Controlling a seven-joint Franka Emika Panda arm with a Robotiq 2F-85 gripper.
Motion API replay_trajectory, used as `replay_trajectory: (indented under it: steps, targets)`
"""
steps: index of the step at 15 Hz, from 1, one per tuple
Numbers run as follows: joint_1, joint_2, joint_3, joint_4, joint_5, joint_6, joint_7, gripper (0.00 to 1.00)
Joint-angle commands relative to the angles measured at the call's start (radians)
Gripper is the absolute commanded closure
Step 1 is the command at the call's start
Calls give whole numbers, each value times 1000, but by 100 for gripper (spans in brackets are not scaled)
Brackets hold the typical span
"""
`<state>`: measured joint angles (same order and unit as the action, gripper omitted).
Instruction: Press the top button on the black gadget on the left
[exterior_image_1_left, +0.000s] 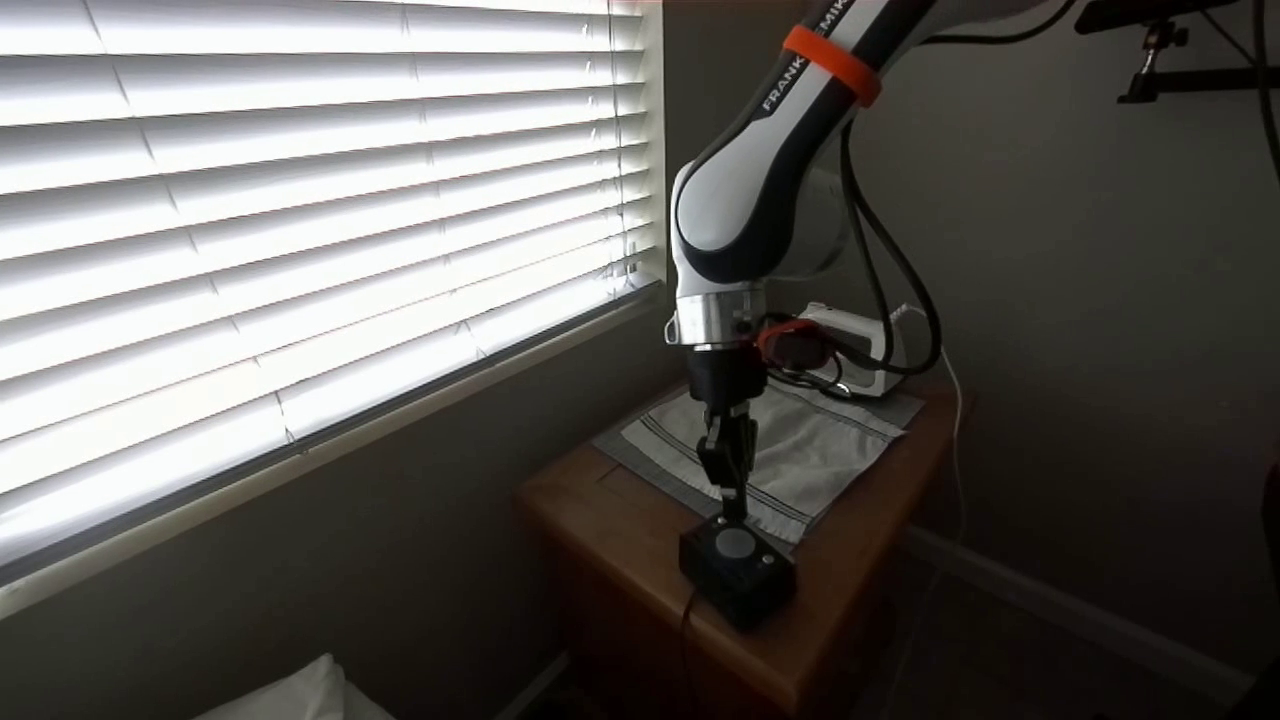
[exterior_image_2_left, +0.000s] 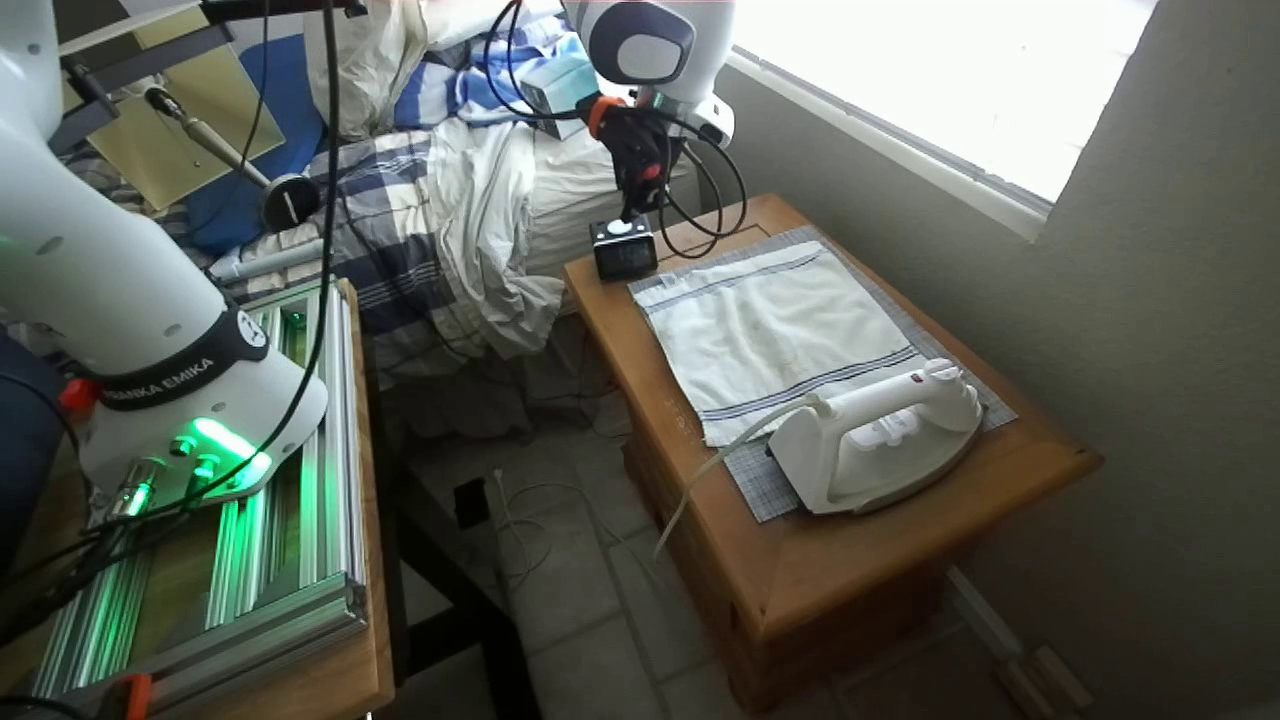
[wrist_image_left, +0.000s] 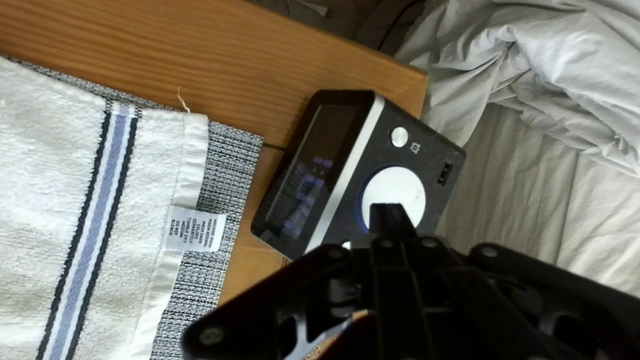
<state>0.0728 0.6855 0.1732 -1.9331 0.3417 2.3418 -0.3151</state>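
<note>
The black gadget is a small box-shaped clock with a faint blue display. It stands near a corner of the wooden nightstand, and shows in both exterior views. Its top has a large round white button and smaller round buttons, one partly hidden by the gripper. My gripper is shut and empty, fingers together, pointing down. In the wrist view its tips overlap the near part of the large button. In an exterior view the tips show at the gadget's far top edge. I cannot tell whether they touch it.
A white striped towel lies on a grey mat beside the gadget on the nightstand. A white iron stands at the nightstand's other end. A bed with white bedding and a wall with window blinds are close by.
</note>
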Motion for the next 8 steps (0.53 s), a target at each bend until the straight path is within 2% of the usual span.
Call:
replay_trajectory:
  steps: [1,8]
  targets:
    - [-7,58,9,73,-44,-40,59,100]
    - [-9,88,6,118,-66,-86,92,100]
